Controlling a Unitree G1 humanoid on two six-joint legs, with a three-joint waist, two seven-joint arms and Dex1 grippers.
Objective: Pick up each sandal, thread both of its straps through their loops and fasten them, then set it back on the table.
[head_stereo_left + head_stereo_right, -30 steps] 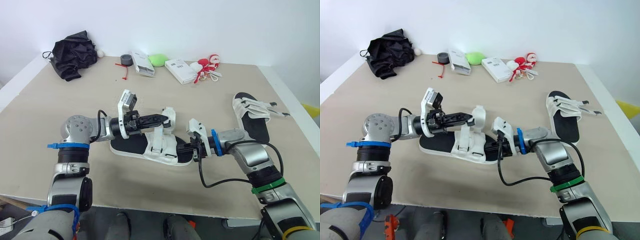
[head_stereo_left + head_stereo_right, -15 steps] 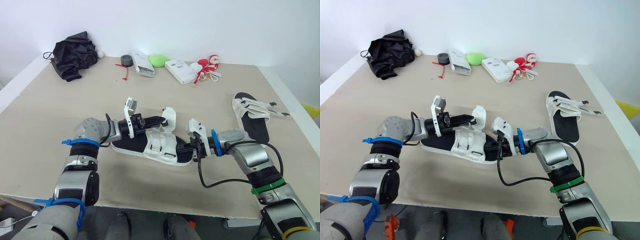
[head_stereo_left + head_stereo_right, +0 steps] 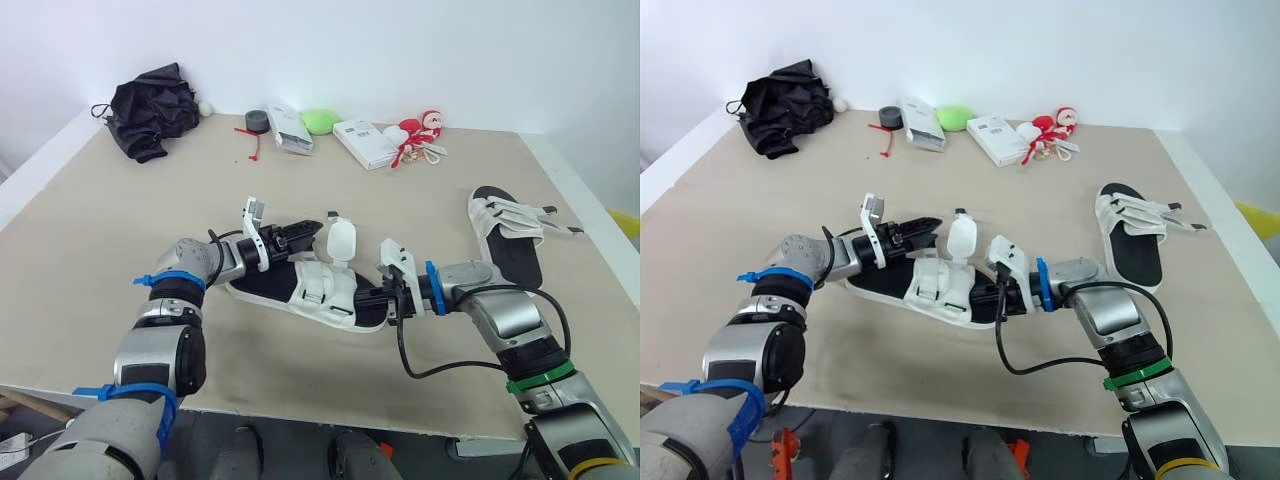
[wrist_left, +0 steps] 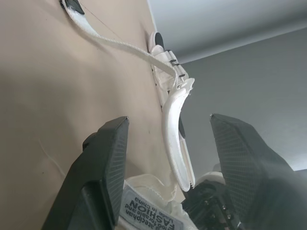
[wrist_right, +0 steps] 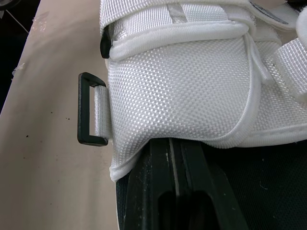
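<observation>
A white sandal with a black footbed (image 3: 322,288) lies on a beige surface (image 3: 120,220), toward its near edge and about midway across. A sewn tag on it (image 4: 153,218) reads "FASHION", with a smaller line that looks like "Made in China".

The left tool (image 3: 312,231) hovers over the sandal's far side with its fingers partly open. Just to its right, one white strap (image 3: 339,240) stands upright. The right tool (image 3: 378,300) is closed at the sandal's right end, both black fingers lying on the footbed beneath the woven upper. A black rectangular loop (image 5: 91,109) sticks out from that upper, with nothing through it.

A second sandal (image 3: 505,235) rests close to the right edge, its loose strap ends (image 3: 550,212) pointing toward that edge. Bare surface lies between the two sandals, and a wide bare stretch runs along the left side.

Along the far edge sit a crumpled black cloth (image 3: 150,108), a dark tape roll (image 3: 258,121), two white boxes (image 3: 363,143) whose print is too small to read, a green object (image 3: 320,120) and red-and-white trinkets (image 3: 418,128). A plain white wall stands behind.
</observation>
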